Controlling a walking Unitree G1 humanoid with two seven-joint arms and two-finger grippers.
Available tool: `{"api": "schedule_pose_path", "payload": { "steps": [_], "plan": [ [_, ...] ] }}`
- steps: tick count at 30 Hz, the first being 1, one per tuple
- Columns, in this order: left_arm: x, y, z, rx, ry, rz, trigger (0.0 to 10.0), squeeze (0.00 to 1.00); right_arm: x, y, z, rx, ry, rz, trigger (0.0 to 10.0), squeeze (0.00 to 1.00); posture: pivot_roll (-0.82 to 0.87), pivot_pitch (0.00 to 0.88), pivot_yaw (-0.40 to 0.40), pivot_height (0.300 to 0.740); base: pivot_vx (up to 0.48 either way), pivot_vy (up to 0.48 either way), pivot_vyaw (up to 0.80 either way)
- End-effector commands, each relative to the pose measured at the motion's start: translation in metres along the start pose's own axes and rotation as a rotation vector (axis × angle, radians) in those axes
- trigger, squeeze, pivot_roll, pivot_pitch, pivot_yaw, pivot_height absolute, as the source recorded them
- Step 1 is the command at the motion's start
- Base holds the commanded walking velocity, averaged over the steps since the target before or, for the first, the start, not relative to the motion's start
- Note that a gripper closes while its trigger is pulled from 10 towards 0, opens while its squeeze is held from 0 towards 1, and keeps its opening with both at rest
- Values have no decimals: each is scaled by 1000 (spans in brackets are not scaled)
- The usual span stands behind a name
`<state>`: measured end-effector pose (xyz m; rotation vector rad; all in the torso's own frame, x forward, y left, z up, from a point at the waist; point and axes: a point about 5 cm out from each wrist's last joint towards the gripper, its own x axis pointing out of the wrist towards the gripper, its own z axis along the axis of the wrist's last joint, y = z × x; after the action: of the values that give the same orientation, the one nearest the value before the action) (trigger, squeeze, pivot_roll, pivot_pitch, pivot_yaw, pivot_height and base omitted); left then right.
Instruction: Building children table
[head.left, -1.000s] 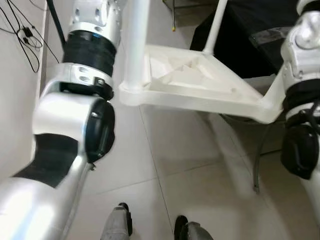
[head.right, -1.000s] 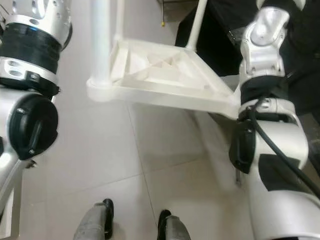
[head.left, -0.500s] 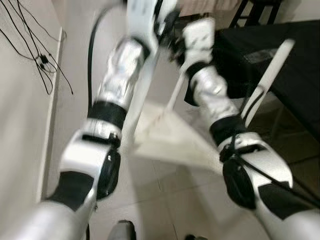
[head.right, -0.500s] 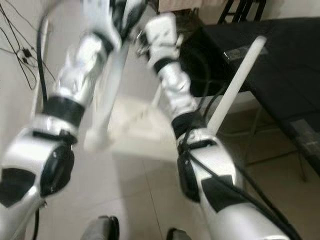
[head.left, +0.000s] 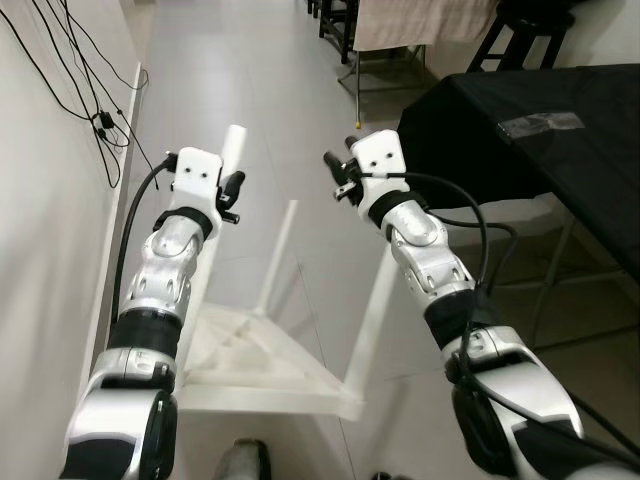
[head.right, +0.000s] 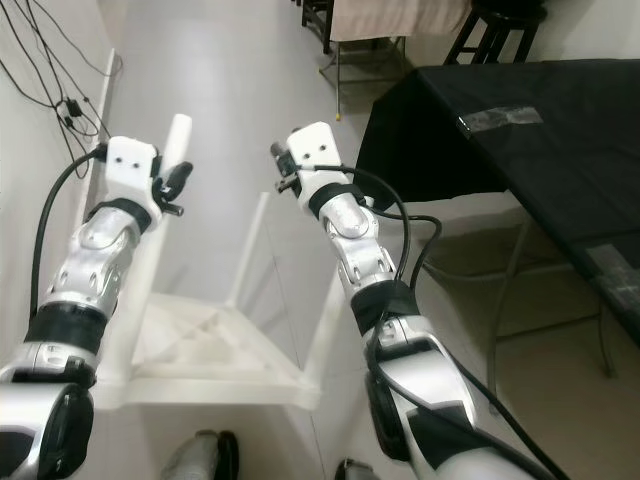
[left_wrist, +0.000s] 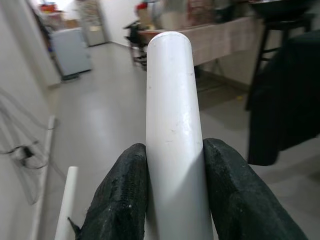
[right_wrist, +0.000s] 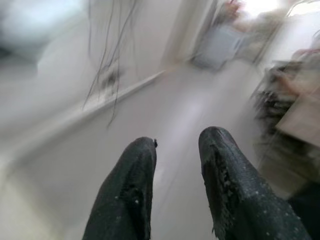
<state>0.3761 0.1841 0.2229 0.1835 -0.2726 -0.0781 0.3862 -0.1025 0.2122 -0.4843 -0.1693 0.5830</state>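
Standing on a pale tiled floor (head.left: 300, 90) in a long corridor-like room, white wall (head.left: 40, 200) on the left with black cables (head.left: 70, 90) hanging down to the skirting, and a black-draped table (head.left: 540, 130) on the right with dark stools and a cloth-covered bench at the far end. Held upside down above the tiles directly ahead: the white children table (head.left: 260, 370), top panel down with ribbed underside showing, legs pointing up. Clamped on the tip of the near-left leg (left_wrist: 172, 130): the left gripper (left_wrist: 172, 195), both black fingers (left_wrist: 125, 195) pressed against the white tube, seen plainly in the left wrist view. Raised beside the right-hand leg (head.left: 370, 320): the right gripper (right_wrist: 172, 190), fingers slightly parted with a narrow gap and nothing between them, apart from the table. Partly hidden: the table's left edge behind the left arm, and the right leg's top end behind the right forearm. Cut off at the lower edge: the robot's feet (head.right: 210, 455). Heavily blurred: the right wrist view, wall and floor behind barely legible. Undetermined: whether the legs are fully seated in the top panel.
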Motion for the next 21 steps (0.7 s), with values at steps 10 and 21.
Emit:
{"api": "schedule_pose_path", "payload": {
  "steps": [10,21],
  "plan": [
    [-28,-31,-11,-111,-8,-85,10000,0,-36,37,-47,-55,332,400,10000,0,100,83,-65,740,0,0,0],
    [-45,-31,-32,-134,108,-111,10000,0,-28,36,-28,235,228,129,10000,0,95,94,-59,740,129,0,0]
  ]
}}
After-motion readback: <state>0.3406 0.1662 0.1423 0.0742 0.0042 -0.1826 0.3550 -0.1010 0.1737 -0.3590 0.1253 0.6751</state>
